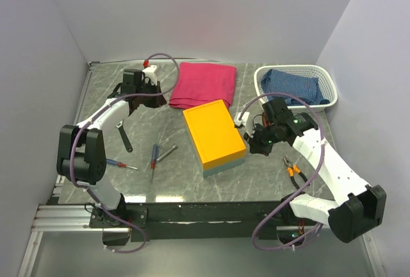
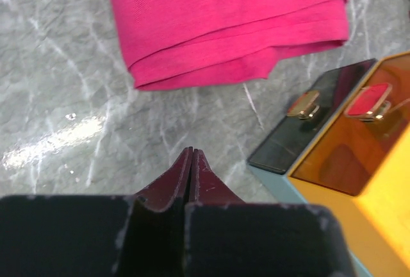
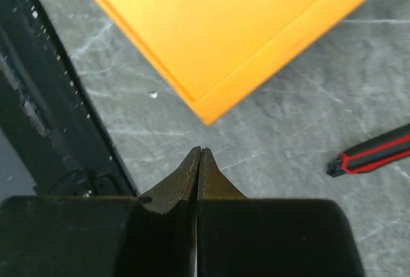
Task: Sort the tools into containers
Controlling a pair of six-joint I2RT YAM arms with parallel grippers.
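The box with the orange-yellow top stands mid-table; it also shows in the left wrist view and the right wrist view. The white basket stands at the far right. A dark wrench, two blue-handled screwdrivers and a thin grey tool lie left of the box. Orange-handled pliers lie at the near right. A red-and-black handle lies by my right gripper. My left gripper is shut and empty near the pink cloth. My right gripper is shut and empty just off the box's near right corner.
A folded pink cloth lies behind the box. A blue cloth fills the basket. The black rail runs along the table's near edge. Walls close in the left, back and right sides.
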